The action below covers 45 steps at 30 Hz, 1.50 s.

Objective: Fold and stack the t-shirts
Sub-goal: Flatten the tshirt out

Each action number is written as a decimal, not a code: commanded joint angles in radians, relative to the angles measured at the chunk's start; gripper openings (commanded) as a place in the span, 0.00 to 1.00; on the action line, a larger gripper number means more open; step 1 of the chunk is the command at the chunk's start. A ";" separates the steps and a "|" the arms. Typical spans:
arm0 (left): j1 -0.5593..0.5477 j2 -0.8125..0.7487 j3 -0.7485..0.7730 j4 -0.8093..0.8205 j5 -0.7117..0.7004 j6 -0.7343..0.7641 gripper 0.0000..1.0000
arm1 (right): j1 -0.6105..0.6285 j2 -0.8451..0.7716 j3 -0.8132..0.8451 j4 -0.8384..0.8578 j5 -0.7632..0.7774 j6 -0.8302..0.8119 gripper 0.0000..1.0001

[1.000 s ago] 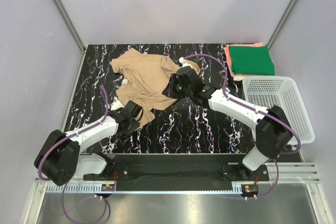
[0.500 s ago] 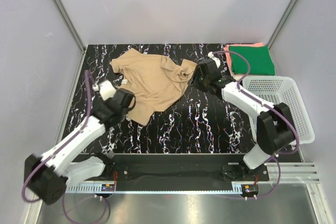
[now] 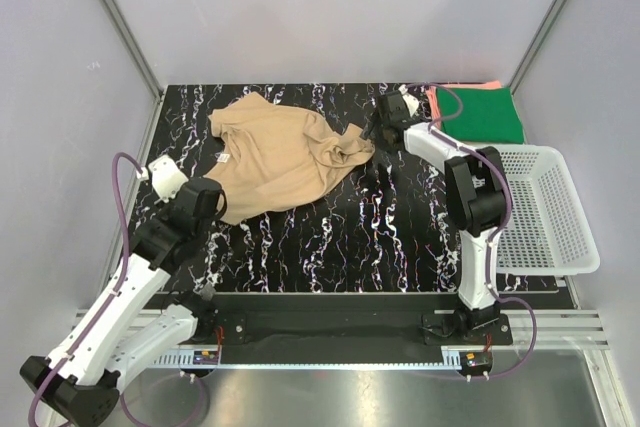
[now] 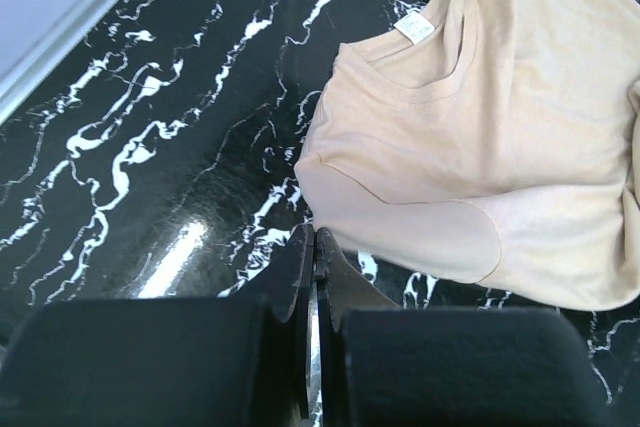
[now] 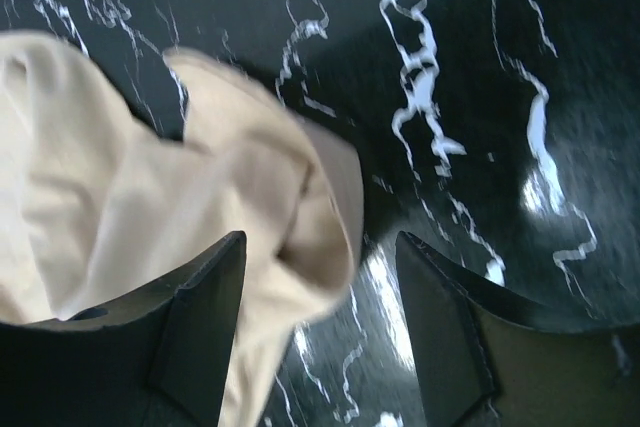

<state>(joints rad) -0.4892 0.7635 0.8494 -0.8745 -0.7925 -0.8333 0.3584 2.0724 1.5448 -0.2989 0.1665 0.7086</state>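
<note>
Near left: the left hand is over the black marbled counter. In the left wrist view its fingers are pressed together with cloth between them. Their tips hold a sleeve edge of the tan t-shirt, lifted off the counter.

Middle: the tan t-shirt lies spread and rumpled on the counter's left half, neck label showing, and its right edge is bunched. A white mesh basket sits at the counter's right edge.

Further back: the right hand is at the bunched edge. In the right wrist view its fingers stand well apart. A fold of the tan cloth lies between them, not clamped.

Far right corner: a folded dark green t-shirt rests on a coral-pink t-shirt, well apart from the tan one.
</note>
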 commanded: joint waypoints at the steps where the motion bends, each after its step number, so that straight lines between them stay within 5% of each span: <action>1: 0.008 -0.016 -0.001 0.012 -0.057 0.036 0.00 | -0.013 0.063 0.110 0.006 -0.007 0.000 0.68; 11: 0.009 -0.015 -0.009 0.035 -0.044 0.039 0.00 | -0.009 0.094 0.068 -0.029 -0.047 0.058 0.56; 14: 0.012 -0.006 -0.003 0.040 -0.062 0.048 0.00 | -0.012 0.086 0.061 -0.034 -0.053 0.023 0.23; 15: 0.012 -0.003 0.016 0.039 -0.077 0.052 0.00 | -0.012 0.068 0.061 -0.043 -0.056 0.011 0.00; 24: 0.069 0.020 0.275 0.042 -0.201 0.227 0.00 | -0.030 -0.396 -0.028 -0.414 0.002 -0.018 0.00; 29: 0.144 -0.007 0.287 0.049 -0.179 0.296 0.00 | -0.036 -0.597 -0.092 -0.448 -0.019 0.006 0.00; 35: 0.241 0.006 0.234 0.078 -0.050 0.321 0.00 | -0.045 -0.497 -0.032 -0.453 -0.027 -0.015 0.00; 45: 0.353 0.082 0.102 0.155 0.127 0.336 0.00 | -0.055 -0.011 0.224 -0.457 -0.139 -0.097 0.00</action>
<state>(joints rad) -0.1577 0.8410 0.9596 -0.7906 -0.7403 -0.5045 0.3130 2.0003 1.6531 -0.7326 0.0715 0.6586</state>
